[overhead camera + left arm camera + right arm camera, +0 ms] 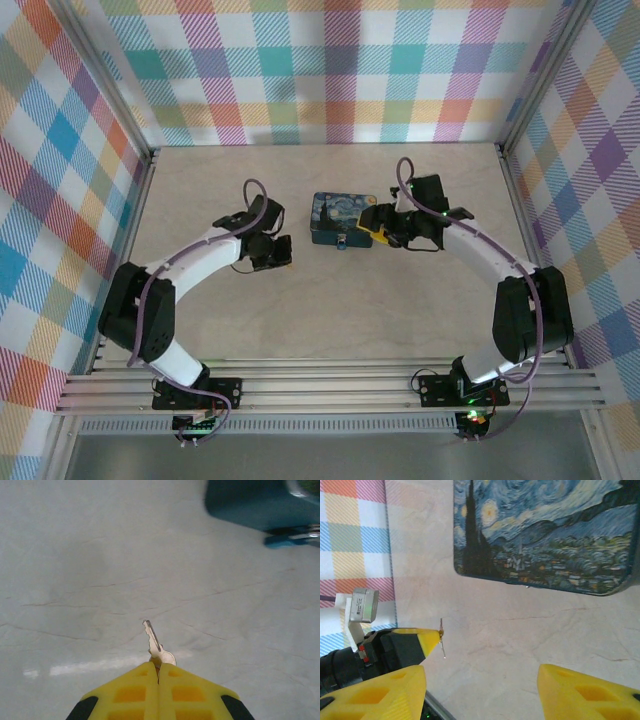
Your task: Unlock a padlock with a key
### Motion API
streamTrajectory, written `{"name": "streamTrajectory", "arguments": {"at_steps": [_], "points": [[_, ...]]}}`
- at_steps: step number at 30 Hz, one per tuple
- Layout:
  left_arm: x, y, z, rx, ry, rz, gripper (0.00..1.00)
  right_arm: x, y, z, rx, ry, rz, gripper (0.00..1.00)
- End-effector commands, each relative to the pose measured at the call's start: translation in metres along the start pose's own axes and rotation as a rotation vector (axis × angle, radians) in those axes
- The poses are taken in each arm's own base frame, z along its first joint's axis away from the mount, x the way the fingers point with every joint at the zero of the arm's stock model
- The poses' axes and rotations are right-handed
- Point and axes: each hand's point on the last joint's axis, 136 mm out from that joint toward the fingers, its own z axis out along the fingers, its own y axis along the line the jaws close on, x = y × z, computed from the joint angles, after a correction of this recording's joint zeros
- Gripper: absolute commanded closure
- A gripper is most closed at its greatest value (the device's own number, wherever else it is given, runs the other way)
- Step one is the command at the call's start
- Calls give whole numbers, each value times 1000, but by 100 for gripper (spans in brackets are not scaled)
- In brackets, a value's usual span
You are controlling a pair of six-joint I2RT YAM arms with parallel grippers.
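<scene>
My left gripper (159, 667) is shut on the bow of the small metal key (154, 641), whose blade sticks out ahead over the table. From the right wrist view the same key (442, 642) shows edge-on at the left gripper's yellow fingertip (429, 641). The tiny blue padlock (291, 536) lies against the near side of the dark-blue painted box (255, 502), ahead and to the right of the key. From above, the padlock (342, 244) sits at the box's front edge, right of my left gripper (284, 251). My right gripper (482, 690) is open with nothing between its fingers, at the box's right end (373, 227).
The night-sky box (338, 218) stands mid-table between the two arms. Plaid walls enclose the table on the left, back and right. A metal rail frame (330, 385) runs along the near edge by the arm bases.
</scene>
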Motion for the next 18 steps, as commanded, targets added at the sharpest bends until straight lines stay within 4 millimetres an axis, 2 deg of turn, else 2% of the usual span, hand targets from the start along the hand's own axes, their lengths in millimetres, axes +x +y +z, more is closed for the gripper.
{"name": "streamTrajectory", "arguments": {"at_steps": [1,5,9,14,18], "points": [[-15,-42,-31,196,-129,142,100,-5,33,-17,-114,-15,-21,39],[-28,-83,-75,368,-295,339,100,-7,59,-27,-189,9,-44,39],[-26,-112,-112,444,-366,540,100,-9,86,-36,-273,40,-52,39],[-21,-128,-130,474,-344,632,100,-10,118,-52,-342,51,-103,42],[-20,-139,-135,477,-335,660,100,-2,134,-52,-378,93,-146,45]]}}
